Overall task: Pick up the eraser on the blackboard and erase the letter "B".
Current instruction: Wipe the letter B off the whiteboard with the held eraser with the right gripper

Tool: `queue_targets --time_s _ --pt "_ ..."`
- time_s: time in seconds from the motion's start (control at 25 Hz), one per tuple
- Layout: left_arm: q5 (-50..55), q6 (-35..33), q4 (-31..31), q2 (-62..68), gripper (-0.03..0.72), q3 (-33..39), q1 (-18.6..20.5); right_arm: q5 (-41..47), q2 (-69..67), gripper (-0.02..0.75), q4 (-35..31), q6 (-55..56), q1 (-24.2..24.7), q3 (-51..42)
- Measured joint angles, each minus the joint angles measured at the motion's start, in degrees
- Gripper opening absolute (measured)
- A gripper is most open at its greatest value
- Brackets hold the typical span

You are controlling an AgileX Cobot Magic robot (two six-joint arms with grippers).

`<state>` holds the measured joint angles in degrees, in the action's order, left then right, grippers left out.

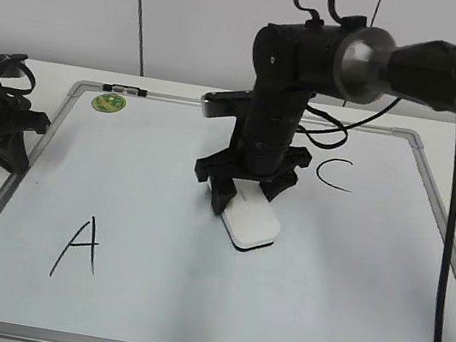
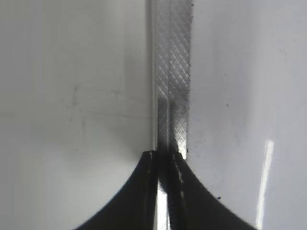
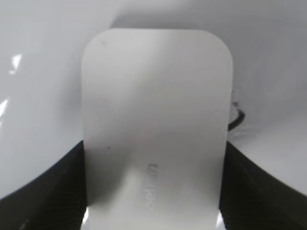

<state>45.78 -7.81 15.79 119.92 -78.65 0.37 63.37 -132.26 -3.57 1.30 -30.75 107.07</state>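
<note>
Now right gripper [image 1: 246, 193] clamps eraser [image 1: 250, 224] mid-blackboard [image 1: 345, 311], between A [image 1: 79, 246] and C [image 1: 335, 173]. Letter "B" mostly hidden; dark stroke [image 3: 236, 118] peeks beside eraser. Best press flat, short overlapping rubs. Left gripper [image 1: 9, 136] parked at frame [image 2: 172, 72], fingers shut, empty. Glossy board, white table, plain wall.

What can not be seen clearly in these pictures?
- Letter B: exterior view, hidden under the eraser and right gripper; the right wrist view shows only a short black stroke.
- Eraser print: right wrist view, too blurred to read.
- Left gripper: exterior view, cut by the edge.
</note>
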Motion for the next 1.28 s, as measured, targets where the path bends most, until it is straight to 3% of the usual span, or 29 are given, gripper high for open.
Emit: queue_targets --time_s 0.28,0.56,0.8,1.28 --pt "0.00 0.00 0.25 0.08 0.009 0.00 0.00 1.39 0.00 0.555 0.59 0.09 4.64 0.04" --pt "0.00 0.00 0.28 0.08 0.009 0.00 0.00 2.13 0.21 0.555 3.18 1.38 5.13 0.13" --pt "0.00 0.00 0.18 0.08 0.009 0.00 0.00 2.39 0.21 0.555 -1.73 -3.79 5.22 0.13" --pt "0.09 0.00 -0.04 0.08 0.009 0.00 0.00 2.54 0.21 0.555 -6.87 -8.56 -3.37 0.03"
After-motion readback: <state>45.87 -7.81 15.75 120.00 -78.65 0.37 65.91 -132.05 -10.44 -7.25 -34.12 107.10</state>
